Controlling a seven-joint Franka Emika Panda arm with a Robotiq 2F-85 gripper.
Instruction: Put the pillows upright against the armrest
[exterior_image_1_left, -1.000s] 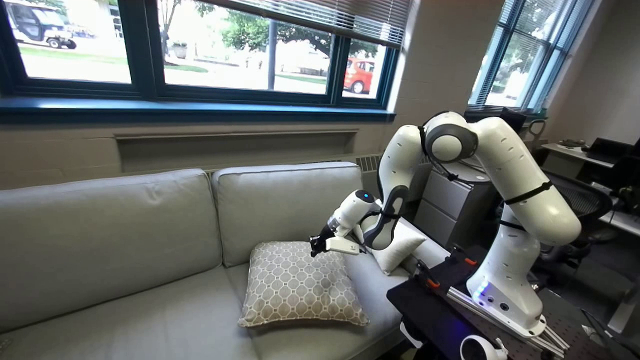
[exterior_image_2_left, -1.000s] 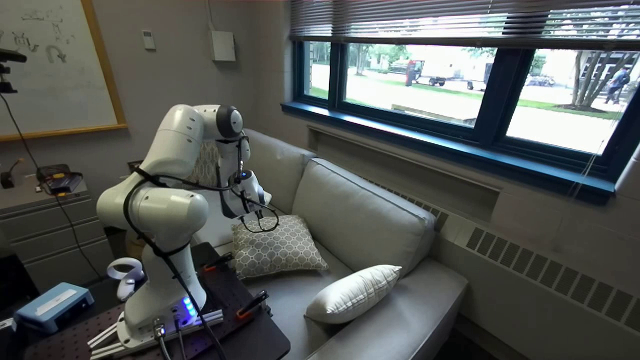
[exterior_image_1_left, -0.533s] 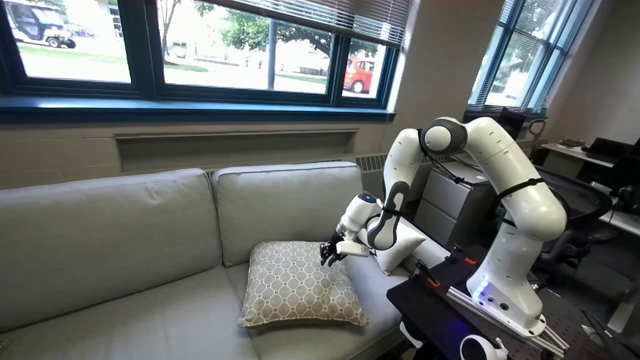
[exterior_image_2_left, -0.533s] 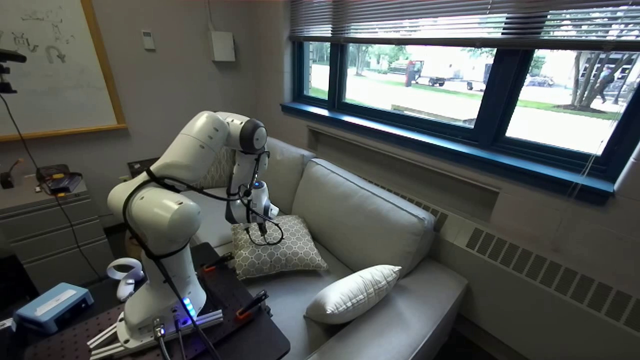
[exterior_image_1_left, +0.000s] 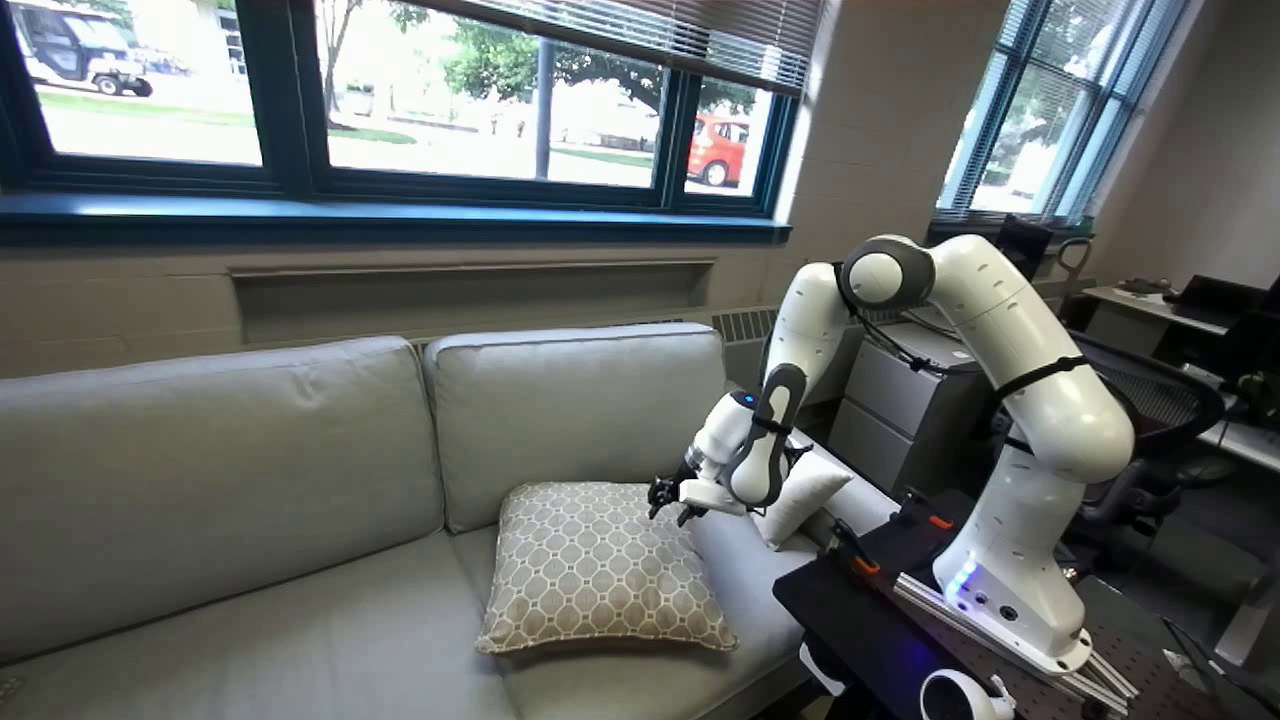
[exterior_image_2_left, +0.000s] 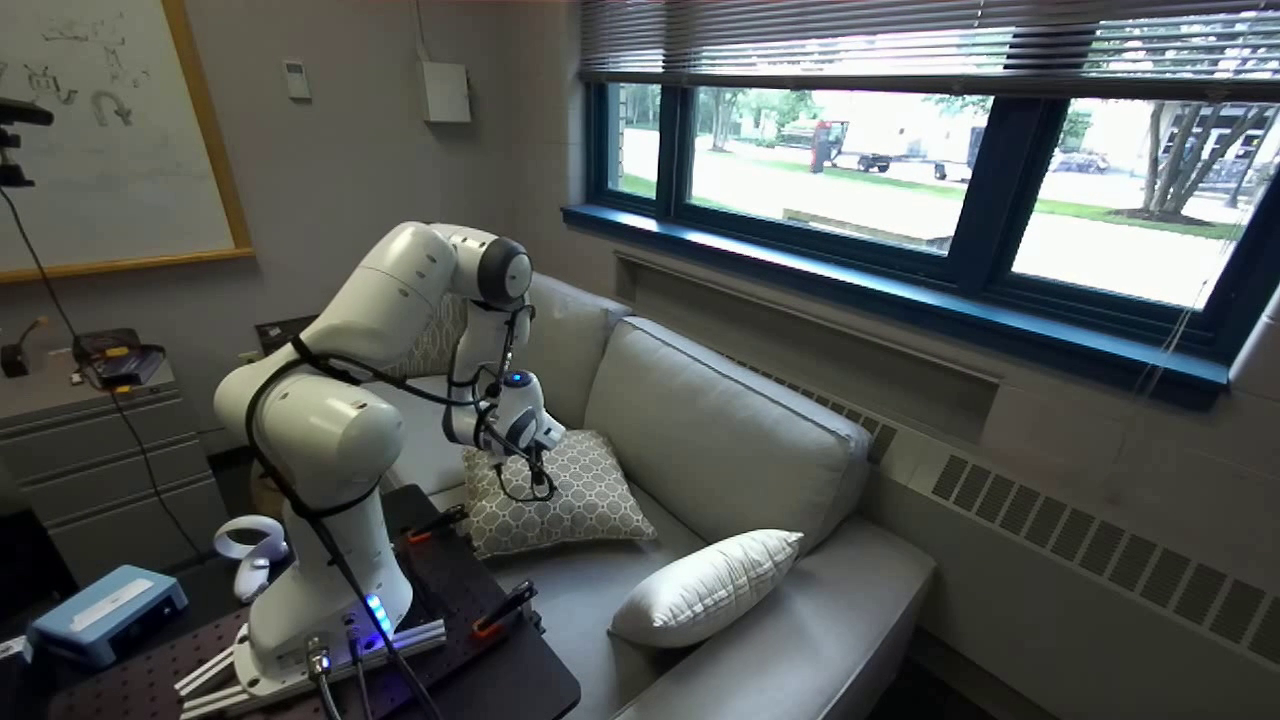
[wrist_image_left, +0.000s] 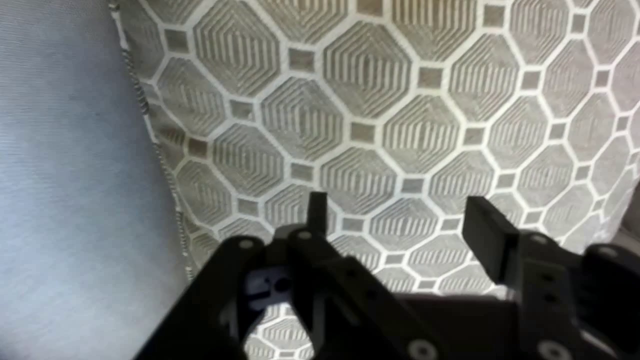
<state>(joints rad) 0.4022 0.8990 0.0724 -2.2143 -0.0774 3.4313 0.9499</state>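
See the black tool shifted rightward in an exterior view since a second ago, spread, with a wide gap between fingers low in the wrist frame. Close to a patterned pillow, cannot tell whether touching. Covered in ridged taupe octagons with cream outlines and corded edging; lying plump in the lower middle on a smooth grey sofa. Note, right of centre in both exterior views, a white pillow tilted beside the armrest.

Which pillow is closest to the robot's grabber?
The octagon pillow: it's right under the open gripper. The white pillow by the armrest and the half-hidden patterned one are farther away.
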